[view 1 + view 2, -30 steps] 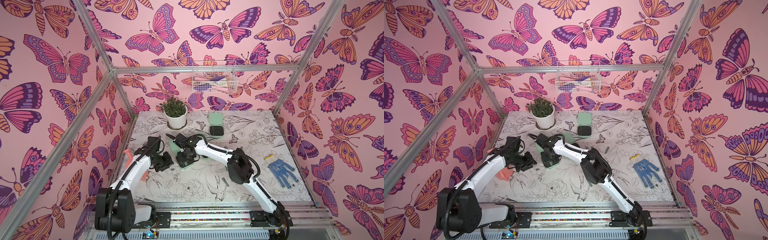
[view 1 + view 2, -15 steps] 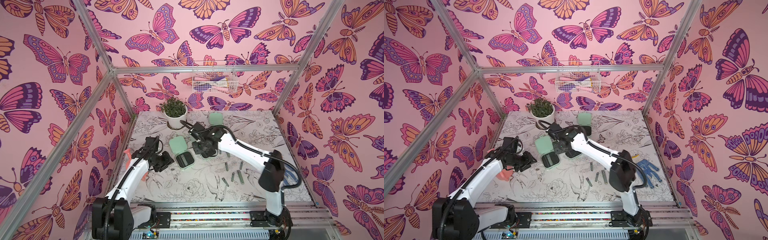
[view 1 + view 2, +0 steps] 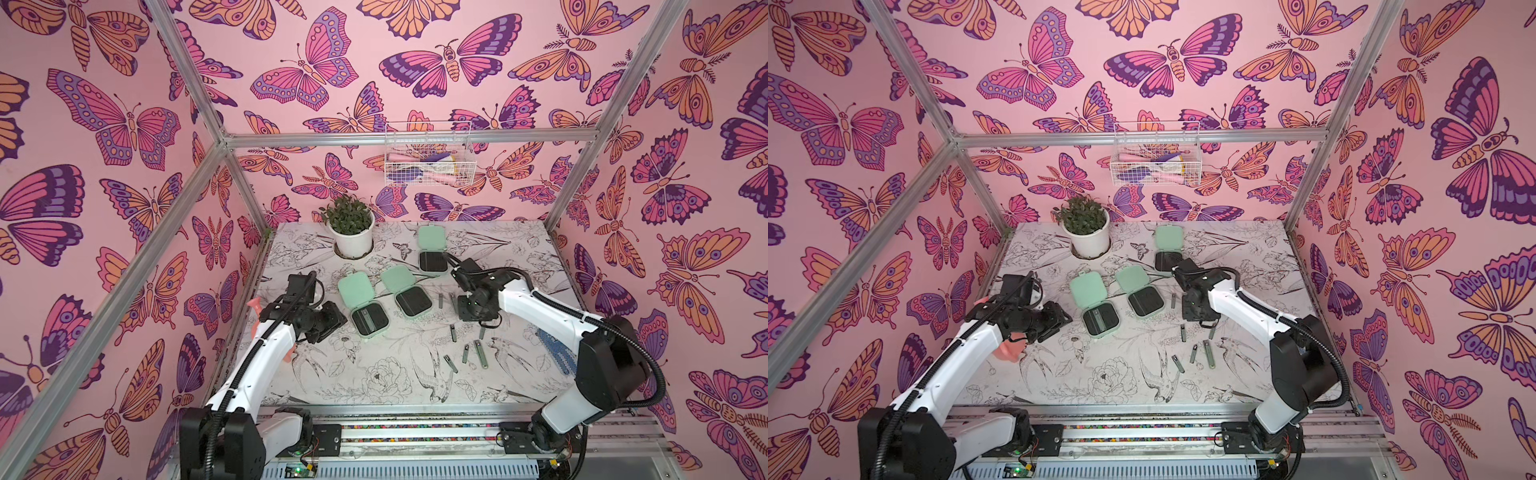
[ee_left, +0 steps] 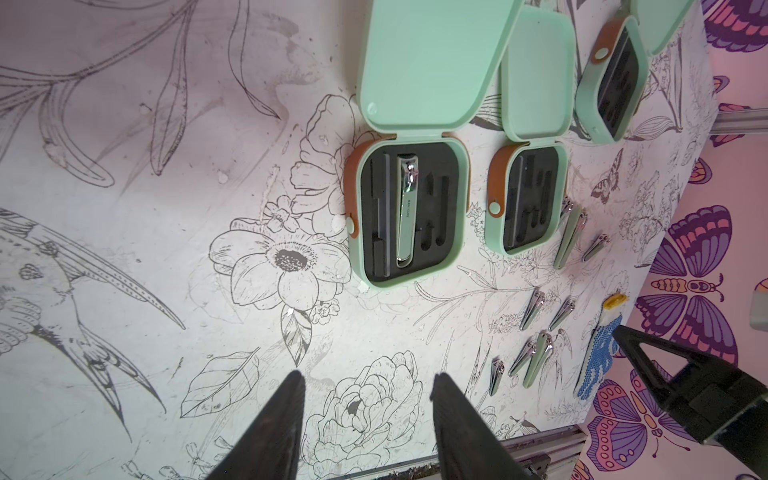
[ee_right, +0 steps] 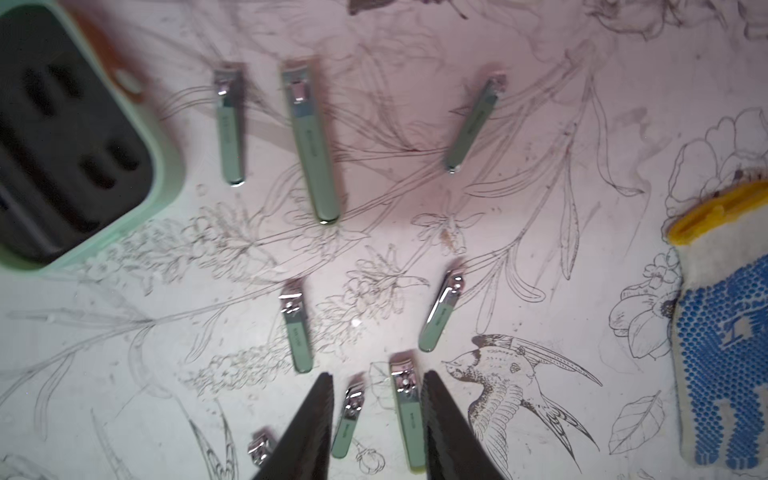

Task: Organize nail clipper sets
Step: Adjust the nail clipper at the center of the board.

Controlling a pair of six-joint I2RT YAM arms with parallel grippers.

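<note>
right gripper spread, empty, above loose clippers at lower centre | left gripper spread, empty | cases open mid-frame | likely next: straddle one clipper squarely, clear of neighbours

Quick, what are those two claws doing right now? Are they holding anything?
Left gripper: open, holding nothing.
Right gripper: open, holding nothing, above the loose nail clippers.
</note>
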